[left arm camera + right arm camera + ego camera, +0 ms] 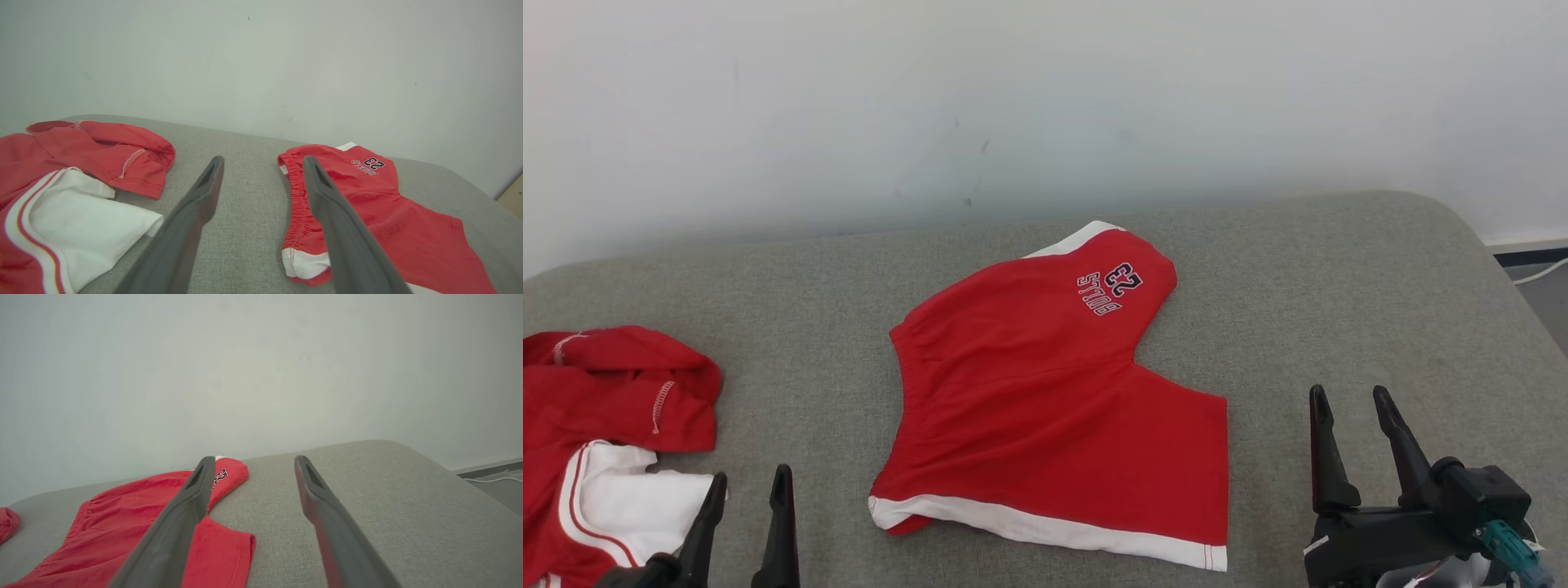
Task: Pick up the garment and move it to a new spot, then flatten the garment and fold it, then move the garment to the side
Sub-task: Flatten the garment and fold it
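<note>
Dark fingers (1325,449) spread, pointing forward, flanking shorts (1045,392).

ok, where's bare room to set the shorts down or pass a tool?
Widest: grey padded top right of the red shorts, out to its rounded edge, beyond the right tool. Also a strip between the shorts and the red-and-white clothes pile, ahead of the left tool. Crowded: near left corner, at the pile.

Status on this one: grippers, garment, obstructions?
Left gripper open, empty; right gripper open, empty. Red shorts with white trim lie spread on grey fabric surface. Crumpled red-and-white garment off to the left, clear of shorts.
</note>
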`<state>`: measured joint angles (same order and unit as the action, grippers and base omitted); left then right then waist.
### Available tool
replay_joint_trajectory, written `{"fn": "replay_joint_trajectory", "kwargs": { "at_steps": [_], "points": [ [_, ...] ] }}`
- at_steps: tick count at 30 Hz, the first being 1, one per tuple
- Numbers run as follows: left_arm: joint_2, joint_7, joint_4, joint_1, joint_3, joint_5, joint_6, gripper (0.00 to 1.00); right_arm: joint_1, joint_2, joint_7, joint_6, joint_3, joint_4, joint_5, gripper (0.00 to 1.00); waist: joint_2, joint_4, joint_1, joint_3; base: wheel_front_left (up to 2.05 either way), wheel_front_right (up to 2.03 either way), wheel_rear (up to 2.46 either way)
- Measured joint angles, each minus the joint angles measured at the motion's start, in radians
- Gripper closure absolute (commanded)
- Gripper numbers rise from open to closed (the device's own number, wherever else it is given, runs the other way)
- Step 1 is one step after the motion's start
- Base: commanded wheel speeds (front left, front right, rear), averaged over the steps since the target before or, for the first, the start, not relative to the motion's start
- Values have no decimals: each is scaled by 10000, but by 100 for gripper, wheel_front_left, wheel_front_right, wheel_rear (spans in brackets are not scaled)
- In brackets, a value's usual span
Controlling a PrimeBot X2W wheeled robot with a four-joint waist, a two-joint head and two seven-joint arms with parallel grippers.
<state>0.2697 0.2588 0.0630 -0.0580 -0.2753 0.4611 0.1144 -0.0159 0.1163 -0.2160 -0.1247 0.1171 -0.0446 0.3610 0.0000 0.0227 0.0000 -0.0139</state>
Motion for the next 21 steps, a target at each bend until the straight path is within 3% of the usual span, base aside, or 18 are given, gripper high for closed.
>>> {"fn": "replay_joint_trajectory", "kwargs": {
  "at_steps": [5,12,21],
  "points": [
    [27,0,-134,-87,8,-96,-17,0,0,-36,-134,0,-94,-245,27,0,0,12,0,41,0,0,0],
    [96,-50,136,-156,-253,6,-453,0,41,-54,-222,0,-54,-405,4,0,0,-49,0,121,0,0,0],
    [779,-1710,1808,650,-836,201,-1363,0,331,-84,-307,52,125,-422,-125,0,0,-183,1,400,0,0,0]
  ]
}}
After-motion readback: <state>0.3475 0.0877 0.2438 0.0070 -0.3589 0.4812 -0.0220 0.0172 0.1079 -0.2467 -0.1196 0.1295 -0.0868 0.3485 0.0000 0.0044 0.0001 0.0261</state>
